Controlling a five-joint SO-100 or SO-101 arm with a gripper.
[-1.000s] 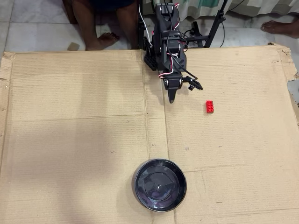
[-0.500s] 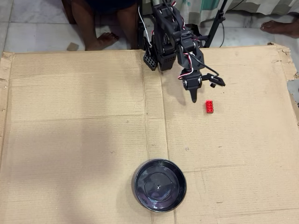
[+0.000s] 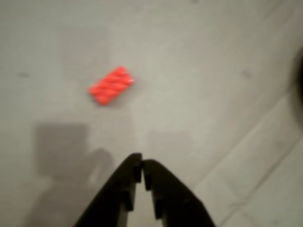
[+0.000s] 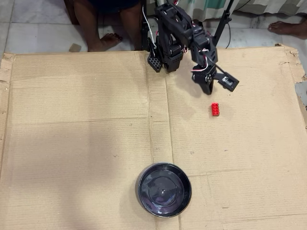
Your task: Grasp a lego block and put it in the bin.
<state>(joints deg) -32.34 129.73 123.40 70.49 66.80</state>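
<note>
Gripper (image 3: 142, 165) fingers together, short of the red brick (image 3: 111, 85). Recommend opening, aligning across the brick's narrow sides, then descending.

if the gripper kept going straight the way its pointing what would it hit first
Probably bare cardboard, not the lego block. In the wrist view the gripper has its jaws nearly together, aimed up the frame, and the block lies left of that line. Depth is unclear, so the miss is only a guess.
</note>
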